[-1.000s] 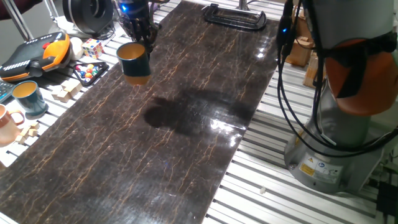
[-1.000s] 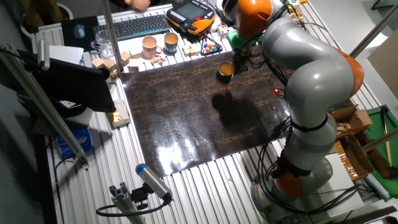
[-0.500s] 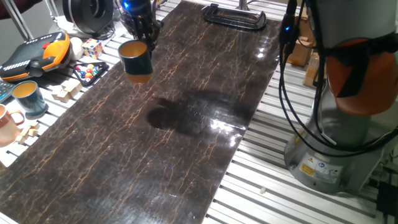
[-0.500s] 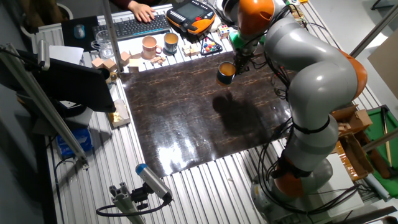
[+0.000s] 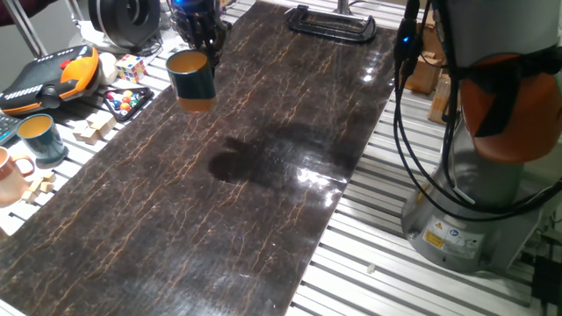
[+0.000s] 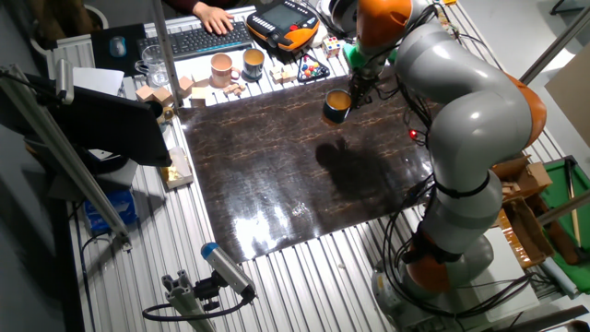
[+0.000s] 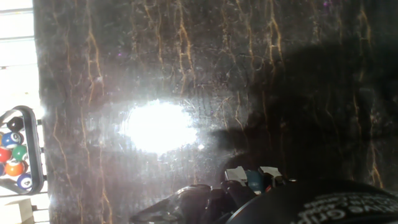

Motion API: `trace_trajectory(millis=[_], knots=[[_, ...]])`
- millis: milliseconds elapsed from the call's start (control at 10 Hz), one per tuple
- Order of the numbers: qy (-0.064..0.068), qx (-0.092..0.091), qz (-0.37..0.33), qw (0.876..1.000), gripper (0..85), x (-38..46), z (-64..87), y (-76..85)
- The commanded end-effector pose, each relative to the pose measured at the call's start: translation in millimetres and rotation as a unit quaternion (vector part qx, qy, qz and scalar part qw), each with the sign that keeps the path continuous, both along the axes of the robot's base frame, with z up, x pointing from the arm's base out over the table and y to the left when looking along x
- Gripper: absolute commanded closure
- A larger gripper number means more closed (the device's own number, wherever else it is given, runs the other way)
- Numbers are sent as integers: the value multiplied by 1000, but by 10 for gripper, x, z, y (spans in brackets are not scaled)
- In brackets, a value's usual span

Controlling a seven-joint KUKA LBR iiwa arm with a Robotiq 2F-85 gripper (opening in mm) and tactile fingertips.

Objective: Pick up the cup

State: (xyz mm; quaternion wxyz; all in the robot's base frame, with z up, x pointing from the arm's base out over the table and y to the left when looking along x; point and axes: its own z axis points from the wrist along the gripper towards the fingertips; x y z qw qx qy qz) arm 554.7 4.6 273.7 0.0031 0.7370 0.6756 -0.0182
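Step in hand: lift. The cup [image 5: 191, 81] hangs clear of the table [image 5: 263, 211], at about 11 o'clock on the dark slab in one fixed view, near the slab's far edge. The gripper [image 5: 204, 48] is clamped on the cup's handle from above; the fingers are closed on it.

Next move, as a judgement: raise vertically and keep the cup level, since a handle pinch gives little margin against tilt.

Count, left to right in one fixed view: one pinkish mug [image 5: 10, 174], one teal mug [image 5: 39, 138], one orange pendant [image 5: 48, 75], one billiard-ball rack [image 5: 126, 100], one cup, one arm.
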Motion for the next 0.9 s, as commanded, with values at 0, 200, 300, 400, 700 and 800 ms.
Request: trace_trajectory(millis=[0, 200, 300, 400, 700, 800], knots=[[0, -1, -3, 1000, 840, -5, 8, 6], [-1, 6, -8, 1000, 840, -7, 8, 9], [-1, 7, -9, 1000, 840, -7, 6, 7], [-1, 7, -9, 1000, 840, -11, 7, 8], [-7, 6, 0, 1000, 840, -20, -42, -12], [-8, 8, 3, 1000, 840, -20, -50, -28]])
